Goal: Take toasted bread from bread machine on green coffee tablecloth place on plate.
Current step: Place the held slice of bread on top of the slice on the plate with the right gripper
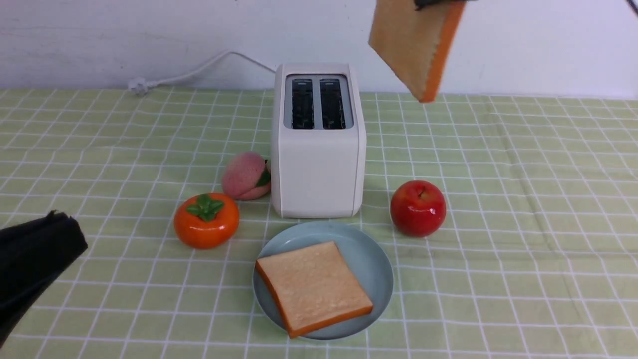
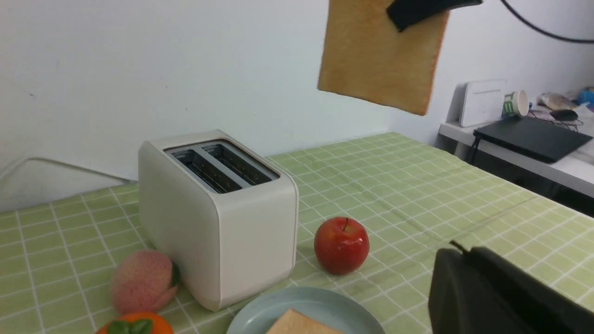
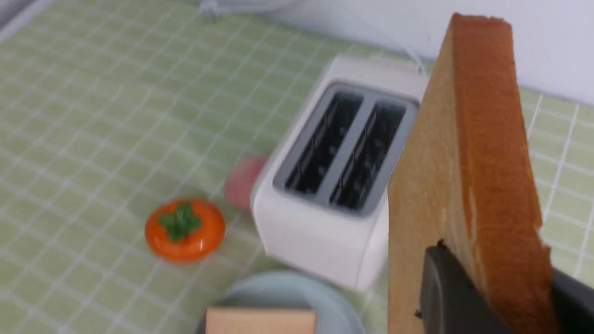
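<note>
The white bread machine (image 1: 318,144) stands mid-table on the green coffee tablecloth (image 1: 523,199), and both its slots are empty. One toasted bread slice (image 1: 313,286) lies flat on the pale blue-green plate (image 1: 369,254) in front of it. My right gripper (image 1: 438,2) is at the top edge, shut on the second slice (image 1: 413,45), which hangs tilted high above and to the right of the machine. In the right wrist view the gripper (image 3: 506,297) clamps that slice (image 3: 464,185) on both faces. My left gripper (image 1: 55,219) is shut and empty, high at the front left; it also shows in the left wrist view (image 2: 457,253).
An orange persimmon (image 1: 206,220) and a pink peach (image 1: 245,175) sit left of the machine. A red apple (image 1: 417,208) sits to its right. The white cord (image 1: 199,72) runs along the back wall. A side desk with a laptop (image 2: 533,134) stands beyond the table's right end.
</note>
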Controlling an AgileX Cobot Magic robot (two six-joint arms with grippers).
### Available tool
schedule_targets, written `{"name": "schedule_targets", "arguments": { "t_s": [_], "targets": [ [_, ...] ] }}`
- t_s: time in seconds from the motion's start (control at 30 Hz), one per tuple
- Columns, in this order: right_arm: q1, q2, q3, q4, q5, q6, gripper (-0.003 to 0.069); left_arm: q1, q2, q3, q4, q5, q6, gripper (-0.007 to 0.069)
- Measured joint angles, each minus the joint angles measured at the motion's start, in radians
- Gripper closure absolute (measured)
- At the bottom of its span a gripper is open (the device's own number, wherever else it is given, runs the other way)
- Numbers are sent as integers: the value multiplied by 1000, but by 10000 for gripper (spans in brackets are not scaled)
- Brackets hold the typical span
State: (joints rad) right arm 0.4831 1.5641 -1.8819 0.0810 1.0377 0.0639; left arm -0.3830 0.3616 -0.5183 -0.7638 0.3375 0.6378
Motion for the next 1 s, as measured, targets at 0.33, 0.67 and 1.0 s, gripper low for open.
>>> {"name": "schedule_targets", "arguments": {
  "t_s": [0.33,0.67,1.0],
  "targets": [
    [0,-157,479,246,-58,-84,543,0,0,0,0,32,0,638],
    [0,149,502,880,-150,-548,543,0,0,0,2,52,0,638],
    [-7,342,502,961,-298,-601,543,0,0,1,2,52,0,638]
  ]
}}
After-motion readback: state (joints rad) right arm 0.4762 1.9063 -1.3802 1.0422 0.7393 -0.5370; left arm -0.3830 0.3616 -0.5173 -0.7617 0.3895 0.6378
